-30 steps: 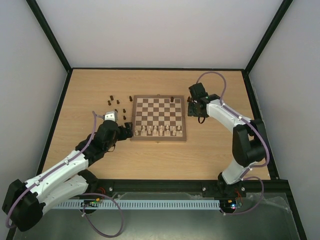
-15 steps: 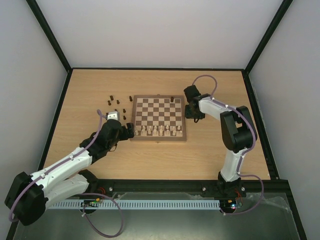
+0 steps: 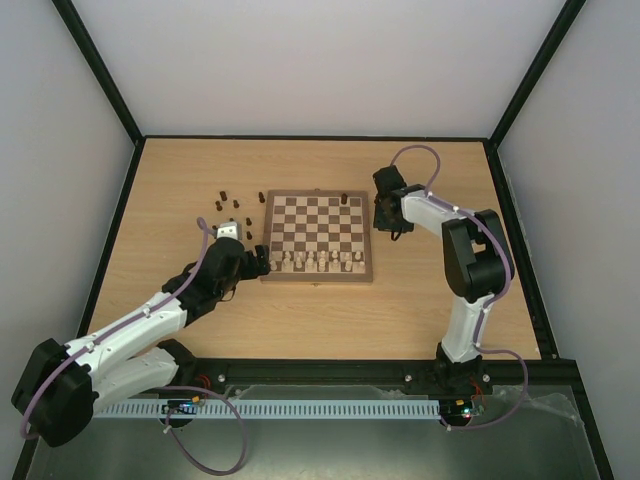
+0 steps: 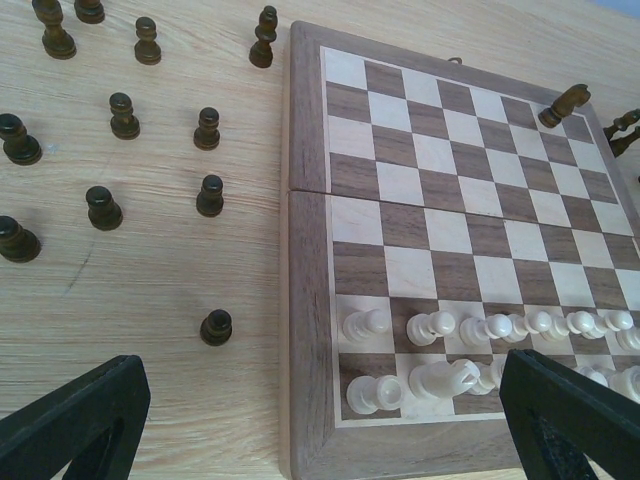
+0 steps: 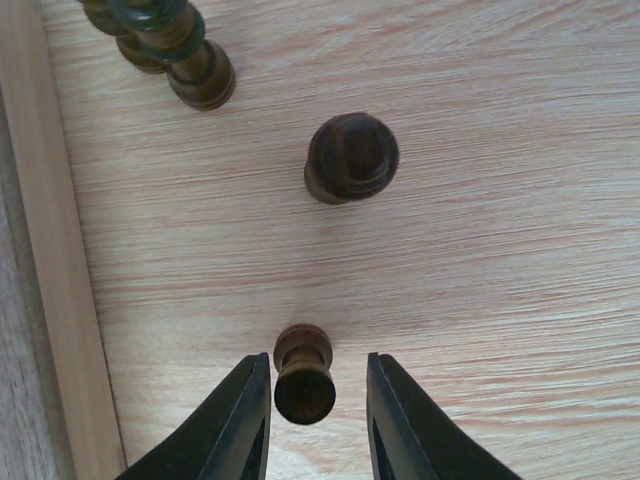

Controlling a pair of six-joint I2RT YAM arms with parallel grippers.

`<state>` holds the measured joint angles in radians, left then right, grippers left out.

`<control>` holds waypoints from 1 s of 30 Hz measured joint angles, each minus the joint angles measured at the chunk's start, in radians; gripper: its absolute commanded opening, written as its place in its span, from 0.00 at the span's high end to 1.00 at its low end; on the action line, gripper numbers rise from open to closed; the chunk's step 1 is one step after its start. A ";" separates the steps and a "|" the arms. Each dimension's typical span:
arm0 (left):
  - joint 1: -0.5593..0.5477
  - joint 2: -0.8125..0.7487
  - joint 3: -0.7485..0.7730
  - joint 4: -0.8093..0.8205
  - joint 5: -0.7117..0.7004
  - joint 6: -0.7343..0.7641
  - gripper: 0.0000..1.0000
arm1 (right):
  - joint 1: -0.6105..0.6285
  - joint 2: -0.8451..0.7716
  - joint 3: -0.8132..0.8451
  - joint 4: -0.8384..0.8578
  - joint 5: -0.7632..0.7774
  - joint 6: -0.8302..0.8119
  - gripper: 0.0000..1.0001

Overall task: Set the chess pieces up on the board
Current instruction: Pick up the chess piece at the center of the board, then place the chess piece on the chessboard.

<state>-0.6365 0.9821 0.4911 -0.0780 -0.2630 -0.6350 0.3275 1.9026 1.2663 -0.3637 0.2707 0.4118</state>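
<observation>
A dark pawn (image 5: pixel 303 375), standing on the table (image 5: pixel 500 250) just beside the board (image 5: pixel 55 250), is straddled but not yet pinched by the right gripper (image 5: pixel 318 362), narrowly open, and could be tipped over, being nearer one finger.

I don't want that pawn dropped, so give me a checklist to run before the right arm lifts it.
1. Pawn between right pincer fingers: ok.
2. Pincer shut on pawn: not ok, a gap shows on one side.
3. Neighbouring piece clear of the fingers: ok.
4. Empty squares on board for it: ok.
5. Left pincer open, away from the right: ok.
</observation>
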 measured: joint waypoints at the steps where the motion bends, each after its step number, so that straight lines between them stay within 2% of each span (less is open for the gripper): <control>1: 0.000 0.000 0.000 0.000 0.000 0.000 0.01 | 0.000 0.003 0.002 0.002 0.000 0.000 0.76; 7: 0.000 0.000 0.000 0.002 -0.001 0.000 0.01 | -0.001 0.007 0.003 0.004 -0.003 0.000 0.87; 10: 0.001 0.000 0.000 0.003 0.000 0.000 0.01 | -0.001 0.007 0.003 0.004 -0.003 0.000 0.89; 21: 0.002 0.000 0.000 0.005 0.000 0.000 0.01 | 0.018 -0.074 0.016 -0.032 -0.010 -0.003 0.89; 30: 0.002 0.000 0.000 0.006 -0.002 0.000 0.01 | 0.060 -0.056 0.212 -0.065 -0.058 -0.016 0.89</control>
<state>-0.6342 0.9817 0.4911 -0.0723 -0.2649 -0.6350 0.3878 1.8462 1.4784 -0.4286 0.2127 0.3962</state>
